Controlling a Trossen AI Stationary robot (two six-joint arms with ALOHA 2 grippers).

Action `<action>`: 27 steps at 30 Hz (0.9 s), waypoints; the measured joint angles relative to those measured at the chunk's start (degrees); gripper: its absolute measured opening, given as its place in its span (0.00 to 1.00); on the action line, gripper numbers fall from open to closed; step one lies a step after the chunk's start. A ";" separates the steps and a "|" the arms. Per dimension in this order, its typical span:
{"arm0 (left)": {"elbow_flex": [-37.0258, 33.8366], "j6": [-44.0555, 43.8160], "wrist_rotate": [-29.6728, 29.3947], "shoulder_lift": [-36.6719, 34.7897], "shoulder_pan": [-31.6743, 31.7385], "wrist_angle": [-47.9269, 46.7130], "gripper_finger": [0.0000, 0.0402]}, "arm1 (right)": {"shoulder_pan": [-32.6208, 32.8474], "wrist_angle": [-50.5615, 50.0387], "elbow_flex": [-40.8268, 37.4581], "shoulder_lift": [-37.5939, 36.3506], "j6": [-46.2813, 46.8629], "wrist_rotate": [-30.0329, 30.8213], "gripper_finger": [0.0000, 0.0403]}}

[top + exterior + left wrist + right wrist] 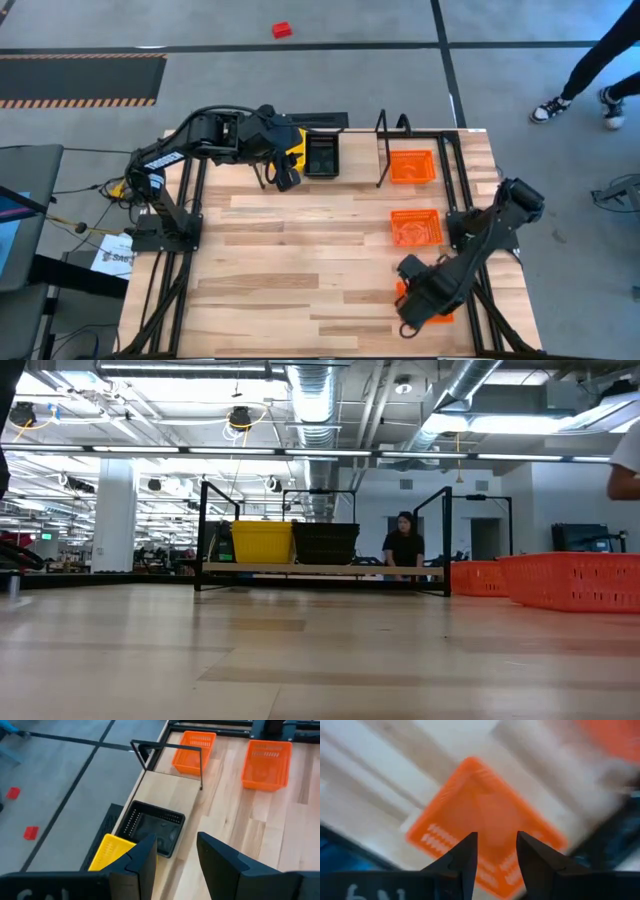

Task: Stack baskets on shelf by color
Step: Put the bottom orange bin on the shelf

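On the shelf [355, 165], a yellow basket [292, 143] and a black basket [322, 155] stand side by side at its left end; both also show in the low view as the yellow basket [262, 542] and the black basket [325, 543]. One orange basket [412, 166] lies just past the shelf's right hoop. A second orange basket [415, 228] lies on the table. A third orange basket [485, 830] sits under my right gripper [495, 847], which hovers open above it. My left gripper [175, 852] is open above the yellow basket.
Black frame rails [455, 190] run along the table's left and right sides. The middle and near-left of the wooden table [290, 270] hold nothing. A person [403, 545] shows beyond the shelf, and a person's legs [590, 70] are at the far right of the floor.
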 joint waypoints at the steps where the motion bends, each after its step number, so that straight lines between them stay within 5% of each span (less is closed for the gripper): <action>1: 0.00 0.21 0.00 0.00 0.00 0.00 0.32 | 0.54 2.91 -1.91 -0.57 0.38 0.03 0.39; 16: 0.00 0.34 -0.07 0.00 0.02 0.27 0.32 | 1.46 22.03 -24.25 -11.50 -3.58 -0.02 0.38; 27: 0.00 -1.43 -0.44 0.00 0.07 0.48 0.32 | 0.44 25.04 -29.14 -16.21 -12.49 -0.13 0.37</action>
